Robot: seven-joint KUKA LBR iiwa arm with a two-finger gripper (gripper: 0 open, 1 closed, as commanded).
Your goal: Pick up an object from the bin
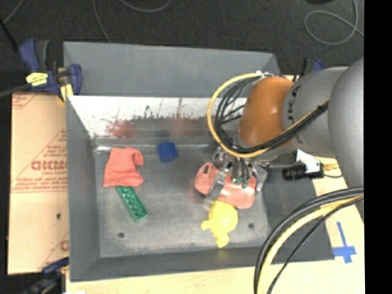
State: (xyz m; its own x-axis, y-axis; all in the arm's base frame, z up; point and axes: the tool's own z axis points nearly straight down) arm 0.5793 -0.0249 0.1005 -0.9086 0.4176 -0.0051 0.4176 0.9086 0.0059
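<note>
Pink lump (204, 179) sits right of centre on the bin floor, and the gripper (231, 179) is down directly on top of it!

Grey bin (79, 188) first. The arm comes in from the right and hangs over that pink lump, whose long axis runs left to right, dipping slightly toward the near wall; it lies straight beneath the gripper, not off to a side. Open or closed? Cannot tell, the wrist hides the grip. Pink cloth (122, 167) lies well apart at the left, yellow toy (222, 220) just beside the lump's near edge, green brick (132, 202) below the cloth, small blue block (167, 151) by the back wall.
</note>
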